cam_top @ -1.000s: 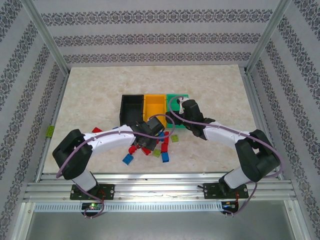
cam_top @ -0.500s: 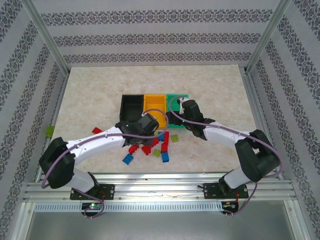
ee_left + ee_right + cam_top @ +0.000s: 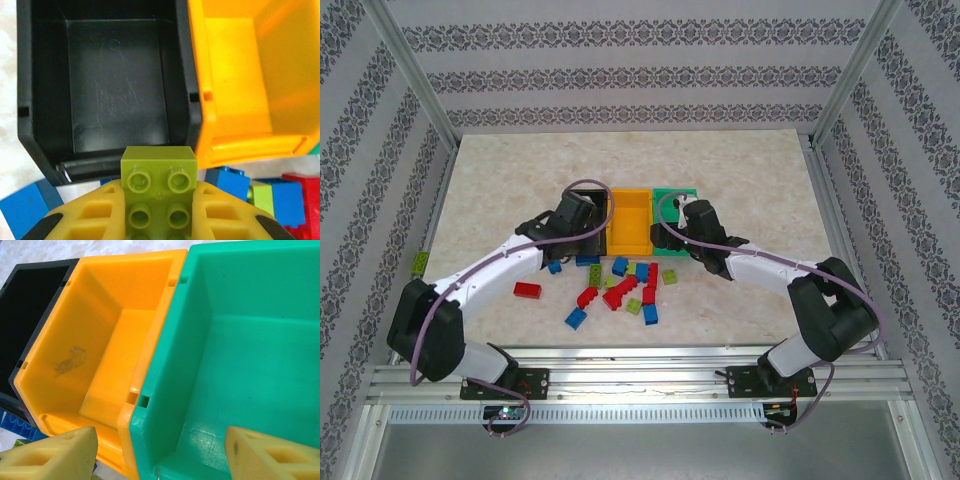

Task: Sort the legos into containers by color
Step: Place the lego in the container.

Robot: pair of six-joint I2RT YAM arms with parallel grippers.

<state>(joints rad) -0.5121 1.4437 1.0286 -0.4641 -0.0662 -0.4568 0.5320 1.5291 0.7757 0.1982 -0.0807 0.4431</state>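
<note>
My left gripper is shut on a lime green lego, studs facing the camera, just in front of the near wall of the black container, which has nothing inside. In the top view the left gripper hangs over that bin. The orange container and green container stand to its right, both bare inside. My right gripper is open with nothing between its fingers, above the green container's near left corner. Loose red, blue and lime legos lie scattered in front of the bins.
A red brick lies apart at the left, and a blue one sits nearest the front edge. Metal frame posts and patterned walls surround the marble-look table. Blue and red bricks lie below the orange bin.
My left arm has swung from the brick pile back and leftward to the black bin, carrying the lime brick. The right arm has stayed almost still.
</note>
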